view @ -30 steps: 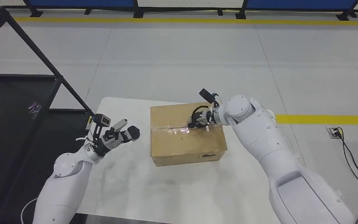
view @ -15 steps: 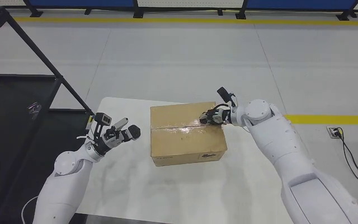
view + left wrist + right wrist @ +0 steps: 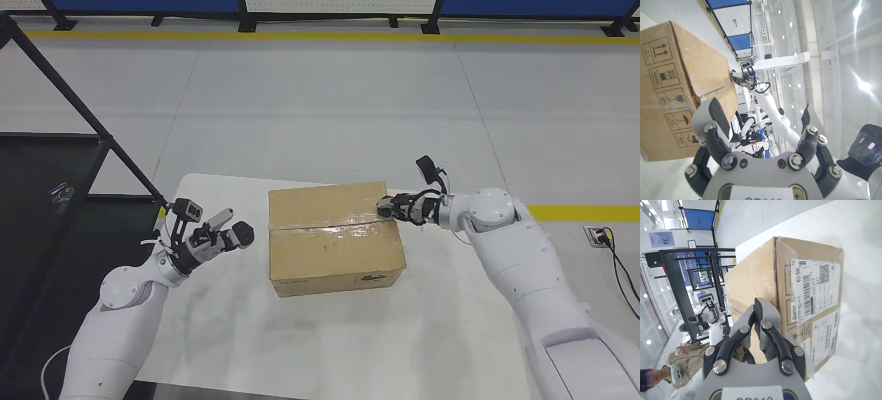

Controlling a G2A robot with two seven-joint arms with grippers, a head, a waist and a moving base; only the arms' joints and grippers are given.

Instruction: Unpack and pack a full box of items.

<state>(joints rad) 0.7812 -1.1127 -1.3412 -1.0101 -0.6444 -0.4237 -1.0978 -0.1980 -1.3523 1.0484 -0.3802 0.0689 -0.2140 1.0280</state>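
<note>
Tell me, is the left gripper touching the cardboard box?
Apart. The top view shows a bare strip of white table between the open left gripper and the cardboard box.

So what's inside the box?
Can't tell. The box is shut, with clear tape along the seam on top. Cardboard and stuck-on labels show on the outside; anything inside is covered.

White table (image 3: 230, 330) sits lower centre on a grey floor (image 3: 330, 110). A yellow floor line (image 3: 330, 36) runs across the top, with blue barriers (image 3: 140, 5) along the top edge above it. A black metal frame (image 3: 75, 101) slants down from upper left, and a dark panel (image 3: 40, 250) lies at mid left. A floor outlet (image 3: 597, 236) with a black cable (image 3: 622, 275) is at the right edge.
</note>
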